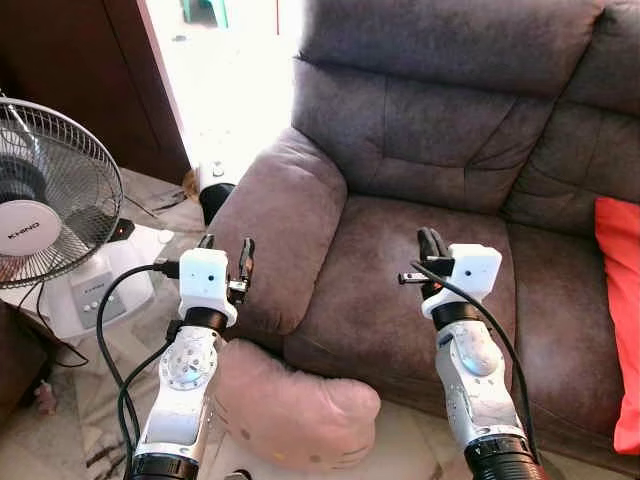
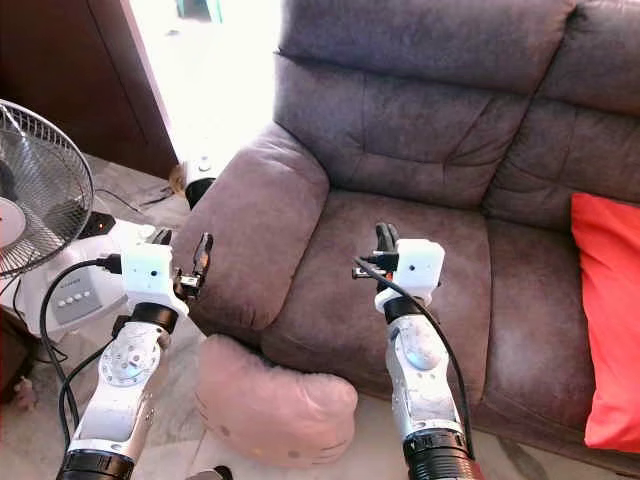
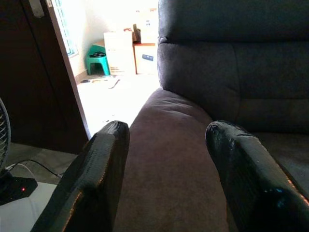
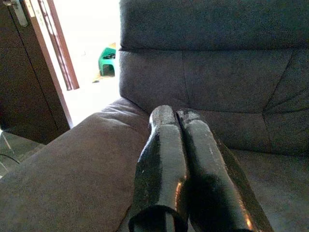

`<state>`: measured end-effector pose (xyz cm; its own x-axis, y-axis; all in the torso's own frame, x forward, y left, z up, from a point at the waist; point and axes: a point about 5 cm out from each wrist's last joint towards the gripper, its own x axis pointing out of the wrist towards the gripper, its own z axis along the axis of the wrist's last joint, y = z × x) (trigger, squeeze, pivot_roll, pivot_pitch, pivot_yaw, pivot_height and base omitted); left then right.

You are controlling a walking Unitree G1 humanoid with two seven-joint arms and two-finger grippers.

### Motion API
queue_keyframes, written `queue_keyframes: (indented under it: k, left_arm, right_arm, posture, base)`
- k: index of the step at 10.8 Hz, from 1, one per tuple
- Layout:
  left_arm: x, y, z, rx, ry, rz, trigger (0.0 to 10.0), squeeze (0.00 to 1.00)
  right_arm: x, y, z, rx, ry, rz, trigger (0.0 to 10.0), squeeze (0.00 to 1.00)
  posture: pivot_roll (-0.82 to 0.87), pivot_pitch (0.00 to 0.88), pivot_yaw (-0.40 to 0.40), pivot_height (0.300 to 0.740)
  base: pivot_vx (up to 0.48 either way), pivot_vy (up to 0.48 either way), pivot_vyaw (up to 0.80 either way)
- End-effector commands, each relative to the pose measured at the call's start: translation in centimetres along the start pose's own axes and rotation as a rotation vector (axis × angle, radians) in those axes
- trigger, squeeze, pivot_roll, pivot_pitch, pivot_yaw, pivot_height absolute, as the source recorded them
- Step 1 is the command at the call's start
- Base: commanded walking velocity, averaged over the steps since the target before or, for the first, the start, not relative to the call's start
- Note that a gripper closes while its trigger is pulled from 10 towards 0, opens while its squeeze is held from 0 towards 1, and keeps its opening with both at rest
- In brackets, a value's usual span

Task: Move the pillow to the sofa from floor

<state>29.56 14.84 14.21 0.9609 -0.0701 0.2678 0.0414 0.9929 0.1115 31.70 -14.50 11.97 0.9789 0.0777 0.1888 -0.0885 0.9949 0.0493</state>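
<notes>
Lying below sofa (image 1: 420, 250), pink pillow (image 1: 290, 405)

Sofa armrest (image 1: 280, 225) crowds the pillow (image 1: 290, 410); fan (image 1: 50, 200) stands left.

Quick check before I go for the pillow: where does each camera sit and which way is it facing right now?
Left eye view: head, looking down at sofa, pink pillow on the floor, fan; both arms show.
Right eye view: same scene.
Left wrist view: along the open left gripper, facing the armrest.
Right wrist view: along the shut right gripper, facing the backrest.
Both wrist views share the bright doorway with a green stool.
</notes>
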Motion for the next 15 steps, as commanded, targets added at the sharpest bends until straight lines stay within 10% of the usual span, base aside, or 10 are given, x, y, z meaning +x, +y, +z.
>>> queue_keyframes:
  k: [1,15]
  left_arm:
    - [0.05,-0.09,0.43,0.011,-0.009,-0.002,10.0,0.00]
    - [0.09,-0.15,0.48,0.012,-0.010,-0.001,10.0,0.00]
  right_arm:
    - [-0.29,-0.19,-0.49,0.002,0.028,-0.003,10.0,0.00]
    - [-0.04,-0.03,-0.56,0.006,0.040,0.013,10.0,0.00]
  posture:
    - [0.14,0.173,-0.040,0.740]
    - [0.14,0.160,-0.037,0.721]
  base:
    - [0.000,0.000,0.00]
    - [0.000,0.000,0.00]
